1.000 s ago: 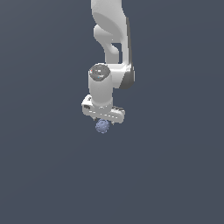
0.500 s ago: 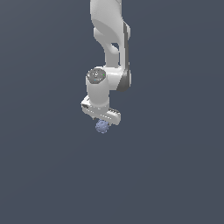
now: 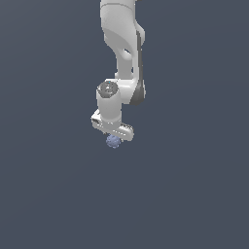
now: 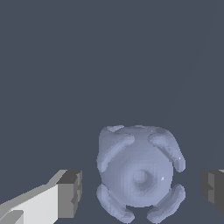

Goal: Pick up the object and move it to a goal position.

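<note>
The object is a small, bumpy blue-purple ball [image 3: 113, 141] on the dark grey floor, directly under the white gripper [image 3: 114, 138]. In the wrist view the ball [image 4: 139, 173] lies between the two fingers of the gripper [image 4: 142, 192]. One grey pad [image 4: 70, 193] stands on one side and the other pad [image 4: 213, 190] on the opposite side. A narrow gap shows between each pad and the ball. The jaws are open and straddle the ball without touching it.
The white arm [image 3: 124, 44] rises from the gripper toward the top of the exterior view. Plain dark grey floor [image 3: 194, 194] surrounds the ball. No goal marker shows in either view.
The gripper has come down a little onto the ball, and the arm above has kept much the same lean. The ball has stayed in place.
</note>
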Available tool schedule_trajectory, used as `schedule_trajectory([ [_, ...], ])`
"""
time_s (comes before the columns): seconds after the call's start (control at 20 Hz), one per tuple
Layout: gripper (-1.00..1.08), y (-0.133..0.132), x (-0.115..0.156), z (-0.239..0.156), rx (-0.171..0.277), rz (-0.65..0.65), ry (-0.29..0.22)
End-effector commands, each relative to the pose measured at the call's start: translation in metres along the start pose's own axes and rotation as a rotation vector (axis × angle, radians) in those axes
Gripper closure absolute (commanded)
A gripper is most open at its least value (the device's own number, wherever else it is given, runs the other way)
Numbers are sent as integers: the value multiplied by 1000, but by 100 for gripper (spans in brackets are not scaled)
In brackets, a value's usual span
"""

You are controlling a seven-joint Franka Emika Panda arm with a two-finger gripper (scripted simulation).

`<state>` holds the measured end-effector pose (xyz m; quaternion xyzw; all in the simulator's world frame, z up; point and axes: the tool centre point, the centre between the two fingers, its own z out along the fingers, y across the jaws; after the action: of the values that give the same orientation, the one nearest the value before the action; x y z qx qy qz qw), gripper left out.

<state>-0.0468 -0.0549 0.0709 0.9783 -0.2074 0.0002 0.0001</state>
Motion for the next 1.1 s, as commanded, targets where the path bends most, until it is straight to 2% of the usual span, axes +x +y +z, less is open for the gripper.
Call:
schedule_trajectory([
  [0.0,-92,1,-1,13,0,2,-1],
  [0.4,-92,0,0,32,0,4,0],
  [0.45,108,0,0,32,0,4,0],
  [1.05,108,0,0,30,1,4,0],
])
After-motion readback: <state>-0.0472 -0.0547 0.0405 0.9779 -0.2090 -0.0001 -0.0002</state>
